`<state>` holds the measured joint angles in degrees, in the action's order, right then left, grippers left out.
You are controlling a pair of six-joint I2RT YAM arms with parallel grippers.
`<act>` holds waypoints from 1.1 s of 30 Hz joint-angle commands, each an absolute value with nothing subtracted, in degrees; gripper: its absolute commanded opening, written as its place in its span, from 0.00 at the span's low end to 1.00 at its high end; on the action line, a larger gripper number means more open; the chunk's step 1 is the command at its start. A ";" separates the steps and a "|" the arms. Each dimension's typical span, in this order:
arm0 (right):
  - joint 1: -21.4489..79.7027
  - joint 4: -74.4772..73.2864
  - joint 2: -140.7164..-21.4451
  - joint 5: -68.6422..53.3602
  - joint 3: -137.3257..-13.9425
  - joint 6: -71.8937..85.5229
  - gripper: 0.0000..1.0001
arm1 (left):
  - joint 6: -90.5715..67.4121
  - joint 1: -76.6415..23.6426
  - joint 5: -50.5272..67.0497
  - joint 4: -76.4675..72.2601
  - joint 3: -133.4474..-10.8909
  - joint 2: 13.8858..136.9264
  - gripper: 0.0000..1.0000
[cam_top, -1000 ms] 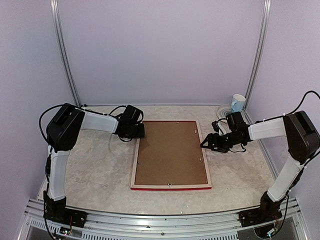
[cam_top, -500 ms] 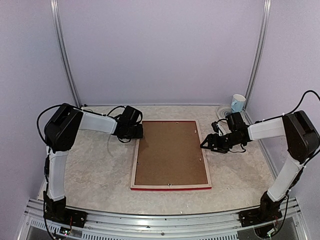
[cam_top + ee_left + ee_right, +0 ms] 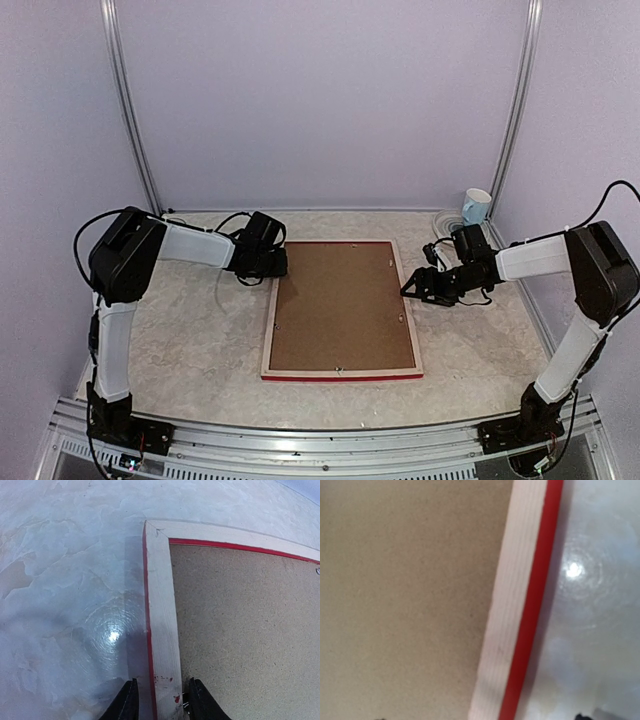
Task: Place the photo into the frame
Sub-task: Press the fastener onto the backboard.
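Here, one frame (image 3: 340,374), one mug (image 3: 477,205), left gripper (image 3: 160,700), right gripper (image 3: 410,290).

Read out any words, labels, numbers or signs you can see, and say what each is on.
No readable text anywhere.
The frame, lying pale wood back up, and its brown backing board show no print.
The white mug at the far right is too small to tell.

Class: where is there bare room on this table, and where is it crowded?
Bare: table left of the frame, the strip between frame and near rail, the strip behind it. Crowded: left pincer, right pincer at the frame's sides; mug far right.
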<state>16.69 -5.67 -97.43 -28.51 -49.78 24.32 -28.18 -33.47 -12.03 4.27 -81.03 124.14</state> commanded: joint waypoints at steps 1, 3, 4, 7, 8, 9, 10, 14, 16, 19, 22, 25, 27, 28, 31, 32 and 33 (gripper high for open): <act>16.26 -5.10 -97.74 -28.83 -49.89 24.40 0.81 | -28.12 -33.66 -12.09 7.30 -81.19 125.33 0.34; 16.26 -5.16 -97.74 -28.83 -49.91 24.38 0.81 | -28.12 -33.66 -11.81 7.38 -81.26 125.41 0.34; 16.25 -5.14 -97.74 -28.83 -49.88 24.36 0.81 | -28.12 -33.66 -11.53 7.51 -81.37 125.55 0.33; 16.26 -5.17 -97.68 -28.83 -49.75 24.41 0.81 | -28.12 -33.66 -10.43 8.18 -82.41 126.69 0.32; 16.26 -5.18 -97.65 -28.83 -49.67 24.38 0.81 | -28.12 -33.66 -10.04 8.31 -82.65 127.22 0.32; 16.26 -5.11 -97.59 -28.83 -49.69 24.40 0.81 | -28.20 -33.66 -9.76 8.47 -82.84 127.56 0.31; 16.30 -5.15 -97.50 -28.85 -49.68 24.43 0.81 | -28.29 -33.67 -9.68 8.53 -82.96 127.83 0.30; 16.25 -5.25 -97.30 -28.74 -49.72 24.34 0.81 | -28.48 -33.66 -9.65 8.52 -83.15 128.22 0.27; 16.26 -5.24 -97.38 -28.74 -49.74 24.35 0.81 | -28.48 -33.66 -9.67 8.55 -83.37 128.27 0.25; 16.26 -5.14 -97.55 -28.83 -49.74 24.39 0.81 | -28.39 -33.66 -9.86 8.68 -83.28 127.94 0.23; 16.24 -5.09 -97.64 -28.83 -49.72 24.38 0.81 | -28.39 -33.66 -10.02 8.62 -83.15 127.63 0.22; 16.26 -5.05 -97.69 -28.87 -49.75 24.42 0.81 | -28.31 -33.66 -10.02 8.64 -83.12 127.51 0.19; 16.26 -5.08 -97.73 -28.92 -49.83 24.36 0.81 | -28.38 -33.66 -9.94 8.56 -83.10 127.52 0.15; 16.27 -5.10 -97.73 -28.97 -49.78 24.39 0.81 | -28.39 -33.66 -9.79 8.53 -83.14 127.53 0.13; 16.26 -5.09 -97.73 -28.93 -49.83 24.36 0.81 | -28.39 -33.75 -9.60 7.89 -82.99 127.32 0.12; 16.26 -5.09 -97.75 -28.93 -49.77 24.40 0.81 | -28.39 -33.79 -9.65 7.45 -82.72 127.08 0.14; 16.26 -5.10 -97.75 -28.99 -49.76 24.41 0.81 | -28.45 -33.83 -9.74 6.76 -82.37 126.48 0.17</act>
<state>16.69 -5.67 -97.43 -28.51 -49.78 24.29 -29.12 -33.47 -11.35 5.06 -83.07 125.54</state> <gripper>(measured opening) 0.806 0.178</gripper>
